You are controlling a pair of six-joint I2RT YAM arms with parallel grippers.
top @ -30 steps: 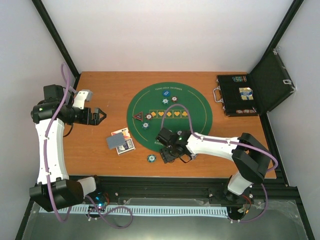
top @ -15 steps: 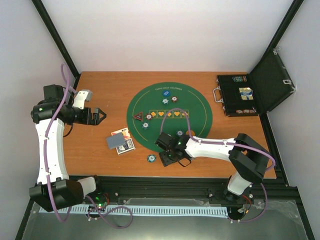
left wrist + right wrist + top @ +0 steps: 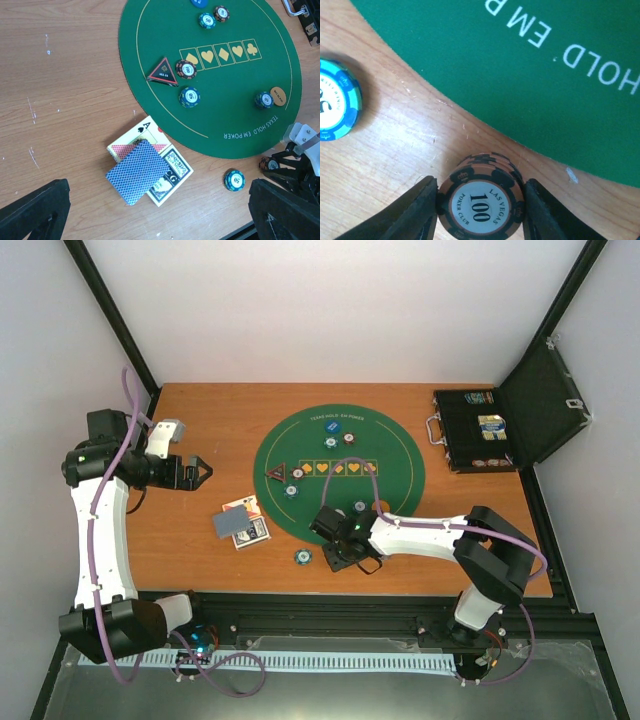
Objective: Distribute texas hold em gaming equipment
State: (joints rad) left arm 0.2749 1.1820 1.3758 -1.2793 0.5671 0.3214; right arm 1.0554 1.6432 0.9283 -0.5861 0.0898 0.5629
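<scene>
Right gripper [image 3: 480, 197] pinches a brown chip stack [image 3: 481, 206] from both sides at the bottom of the wrist view, on bare table [image 3: 395, 140] just off the green mat [image 3: 470, 60]. Overhead, the stack cannot be made out beneath it. Its arm [image 3: 430, 532] stretches low toward lower centre, and the left gripper [image 3: 200, 472] hangs spread wide at mid-left.

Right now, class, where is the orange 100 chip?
Right wrist view: the 100 chip sits on the table between the right gripper's fingers, just off the green mat's edge, right of the blue 50 chip.
</scene>
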